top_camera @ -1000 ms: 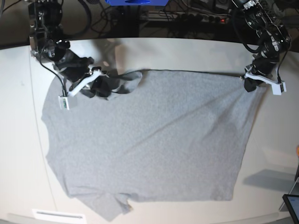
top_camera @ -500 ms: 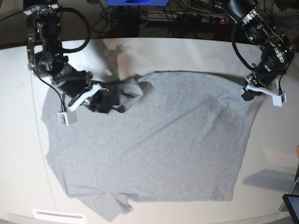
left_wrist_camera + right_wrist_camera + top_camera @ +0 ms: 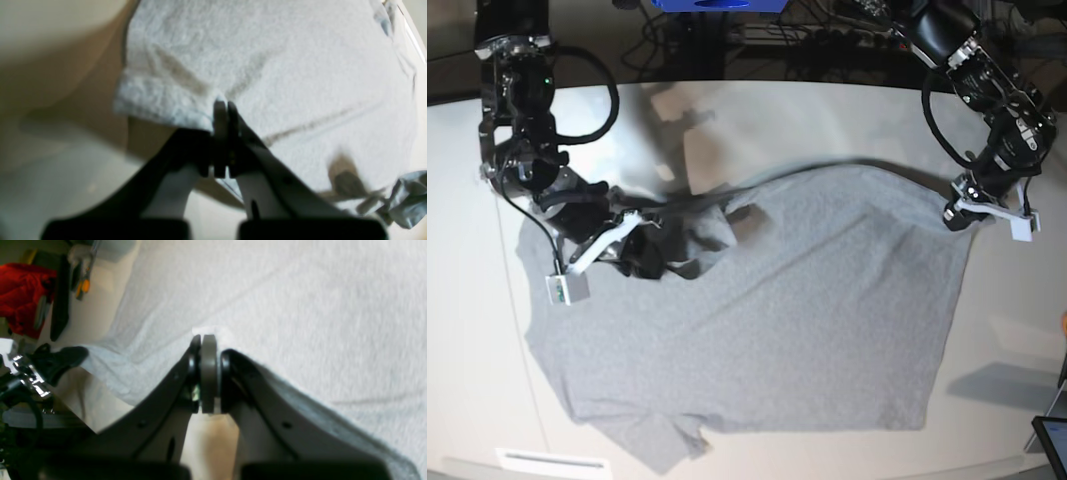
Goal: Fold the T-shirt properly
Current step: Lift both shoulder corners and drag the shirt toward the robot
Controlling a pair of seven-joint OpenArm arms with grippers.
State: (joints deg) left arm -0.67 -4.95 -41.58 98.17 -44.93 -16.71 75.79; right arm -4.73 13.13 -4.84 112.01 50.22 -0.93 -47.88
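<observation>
A: What's changed? The large heather-grey short-sleeved cotton T-shirt (image 3: 757, 320) lies spread on the white table (image 3: 467, 300), plain side up, but its far edge is now off the surface. Both arms have pulled that edge toward the near side compared with half a second ago.

B: End effector states?

A: Right end effector (image 3: 632, 245) is clamped on a bunched corner of the shirt on the base view's left; the right wrist view shows the jaws pressed together with pale fabric pinched at the tips. Left end effector (image 3: 957, 212) is also closed on the shirt's edge on the base view's right; the left wrist view shows the hem caught between its closed fingers (image 3: 221, 113).

B: Difference from the earlier frames?

A: One second ago the far edge ran nearly straight and sat higher in the base view. Now the edge sags in a curve between the two grips, and the bunch by the right end effector is lower and further in. More bare table shows beyond the shirt. The near hem and the sleeve at bottom left haven't shifted.

B: Meaning for the task?

A: Looks like the first fold is starting, far edge being carried over the body. Early stage, nothing folded flat yet.
</observation>
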